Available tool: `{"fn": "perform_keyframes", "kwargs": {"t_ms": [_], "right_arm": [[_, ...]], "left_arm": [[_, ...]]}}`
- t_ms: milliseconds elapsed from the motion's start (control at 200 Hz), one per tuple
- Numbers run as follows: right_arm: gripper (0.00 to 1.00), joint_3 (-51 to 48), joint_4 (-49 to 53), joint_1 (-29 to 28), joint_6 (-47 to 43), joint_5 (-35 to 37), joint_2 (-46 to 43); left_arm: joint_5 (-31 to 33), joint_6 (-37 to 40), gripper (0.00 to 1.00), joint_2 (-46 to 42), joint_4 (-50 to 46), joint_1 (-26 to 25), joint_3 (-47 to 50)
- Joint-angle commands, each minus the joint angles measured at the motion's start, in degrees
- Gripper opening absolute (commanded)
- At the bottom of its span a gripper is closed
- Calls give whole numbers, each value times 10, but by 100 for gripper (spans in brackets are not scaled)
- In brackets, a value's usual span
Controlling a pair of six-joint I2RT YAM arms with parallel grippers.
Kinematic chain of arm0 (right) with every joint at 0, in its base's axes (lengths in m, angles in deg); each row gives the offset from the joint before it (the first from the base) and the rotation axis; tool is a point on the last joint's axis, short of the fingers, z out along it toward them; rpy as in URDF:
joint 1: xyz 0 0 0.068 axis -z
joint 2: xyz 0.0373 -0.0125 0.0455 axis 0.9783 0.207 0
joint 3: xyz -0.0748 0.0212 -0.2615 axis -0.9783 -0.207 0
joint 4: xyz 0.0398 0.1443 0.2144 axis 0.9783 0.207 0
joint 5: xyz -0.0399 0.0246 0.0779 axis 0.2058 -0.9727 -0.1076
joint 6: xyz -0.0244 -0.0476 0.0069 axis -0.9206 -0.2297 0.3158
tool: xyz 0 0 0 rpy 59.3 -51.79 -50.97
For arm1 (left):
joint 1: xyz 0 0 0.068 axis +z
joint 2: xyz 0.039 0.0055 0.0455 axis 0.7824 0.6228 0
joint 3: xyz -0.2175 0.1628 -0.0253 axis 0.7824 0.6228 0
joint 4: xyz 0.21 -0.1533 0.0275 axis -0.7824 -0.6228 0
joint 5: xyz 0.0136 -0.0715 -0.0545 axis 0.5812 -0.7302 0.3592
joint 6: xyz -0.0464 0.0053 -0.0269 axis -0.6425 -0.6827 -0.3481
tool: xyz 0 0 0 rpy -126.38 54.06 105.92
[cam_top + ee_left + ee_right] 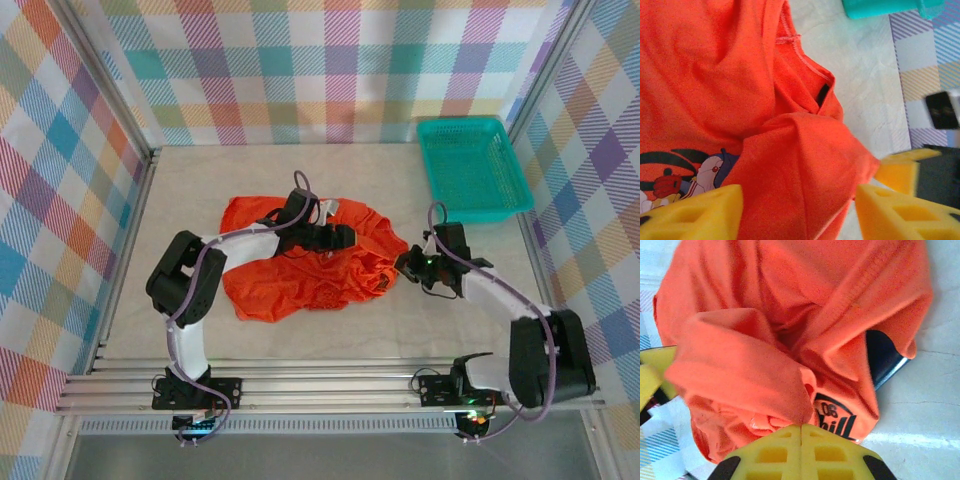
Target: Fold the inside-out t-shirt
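I see bare pale table point(200, 180) at 10 to 12 o'clock of the crumpled bright orange-red cloth t-shirt point(270, 295). A teal plastic mesh basket point(472, 165) blocks 2 o'clock.

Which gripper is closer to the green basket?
Right. The right gripper is at the shirt's right edge, just short of the basket; the left gripper is farther left, over the shirt's middle.

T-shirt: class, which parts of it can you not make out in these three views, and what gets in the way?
Top external: the left arm lies across the t-shirt, hiding the cloth beneath.
Left wrist: the cartoon print is cut off by the left edge and a yellow finger.
Right wrist: the dark lettering is partly tucked under a fold, only partly readable.
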Motion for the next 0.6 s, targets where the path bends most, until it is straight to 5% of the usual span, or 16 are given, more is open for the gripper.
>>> {"fn": "perform_keyframes", "kwargs": {"t_ms": [0,185,260,360,595], "right_arm": [[0,-19,-59,24,47,-63,43],[0,14,44,38,-5,14,28],[22,55,104,20,-45,31,5],[37,112,167,-26,-90,61,-9],[39,132,176,-94,-101,92,29]], "left_arm": [[-19,73,55,-32,-21,-11,0],[22,71,52,-28,-50,-9,15],[34,61,53,-42,-41,-11,18],[67,75,52,-71,-64,-23,8],[67,79,46,-112,-127,-47,2]]}}
